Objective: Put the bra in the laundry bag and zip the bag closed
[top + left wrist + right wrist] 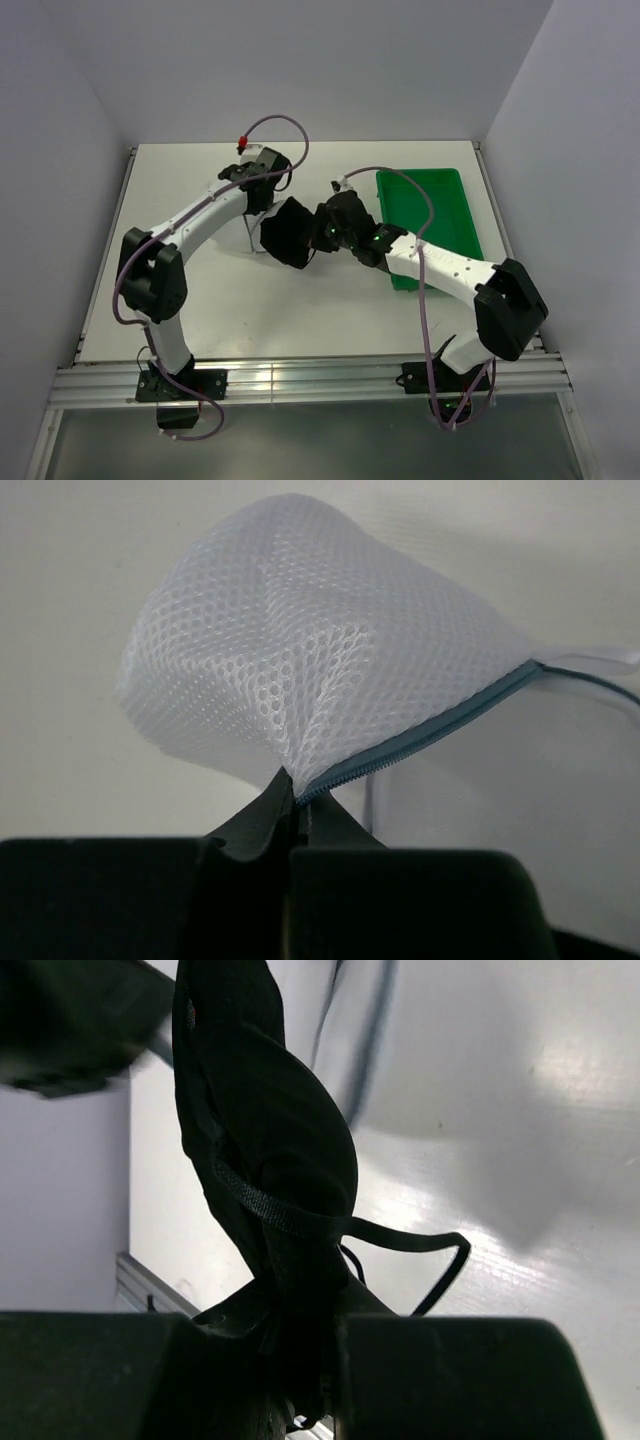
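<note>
My left gripper (pixel 293 798) is shut on the edge of the laundry bag (pixel 310 650), a pale mesh pouch with a blue-grey zipper, and holds it up off the table. In the top view the bag (pixel 256 232) hangs below the left gripper (pixel 258 200), mostly hidden by the arm. My right gripper (pixel 300 1300) is shut on the black bra (pixel 270 1140), which hangs from it with a thin strap looping out to the right. In the top view the bra (pixel 290 232) sits just right of the bag, beside the right gripper (pixel 322 232).
A green plastic tray (pixel 440 215) lies on the white table (pixel 200 300) at the right, partly under the right arm. Grey walls close in the back and both sides. A metal rail runs along the near edge.
</note>
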Robot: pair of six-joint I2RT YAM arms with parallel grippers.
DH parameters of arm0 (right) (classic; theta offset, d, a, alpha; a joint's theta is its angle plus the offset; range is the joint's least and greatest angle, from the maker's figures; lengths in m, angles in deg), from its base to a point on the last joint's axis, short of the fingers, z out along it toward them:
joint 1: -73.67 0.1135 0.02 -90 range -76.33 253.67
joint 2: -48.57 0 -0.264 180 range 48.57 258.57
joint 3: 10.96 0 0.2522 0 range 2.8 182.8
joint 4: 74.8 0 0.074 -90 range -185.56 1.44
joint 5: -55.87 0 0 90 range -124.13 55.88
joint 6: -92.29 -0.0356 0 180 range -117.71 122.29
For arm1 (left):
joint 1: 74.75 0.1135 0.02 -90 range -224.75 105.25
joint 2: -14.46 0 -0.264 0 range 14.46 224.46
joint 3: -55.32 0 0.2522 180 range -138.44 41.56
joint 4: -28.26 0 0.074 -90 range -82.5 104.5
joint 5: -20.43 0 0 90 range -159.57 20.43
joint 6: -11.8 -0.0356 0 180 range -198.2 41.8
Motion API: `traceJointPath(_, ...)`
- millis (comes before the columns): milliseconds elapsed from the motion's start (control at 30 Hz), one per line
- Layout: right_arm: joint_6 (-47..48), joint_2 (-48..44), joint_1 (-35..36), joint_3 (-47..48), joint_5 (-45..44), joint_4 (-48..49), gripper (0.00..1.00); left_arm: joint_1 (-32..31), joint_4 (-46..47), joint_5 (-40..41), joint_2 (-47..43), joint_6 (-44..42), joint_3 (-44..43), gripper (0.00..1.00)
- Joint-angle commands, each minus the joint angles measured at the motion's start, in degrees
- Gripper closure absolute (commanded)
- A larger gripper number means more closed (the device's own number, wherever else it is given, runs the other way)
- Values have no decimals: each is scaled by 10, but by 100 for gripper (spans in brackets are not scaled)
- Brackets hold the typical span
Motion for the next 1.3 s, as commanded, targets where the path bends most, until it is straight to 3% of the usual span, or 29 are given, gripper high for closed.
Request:
traceJointPath(0,2,24,11,22,10,12,98,-1,18,-81,-58,4,8,100)
traceJointPath(533,30,98,-7,83,0,-31,100,-3,142,-331,-269,-3,213,100)
traceJointPath(900,67,100,24,81,48,-24,100,-5,266,-448,-265,-14,265,100)
traceJointPath(1267,118,49,43,34,101,19,100,-4,315,-471,-261,-17,259,100)
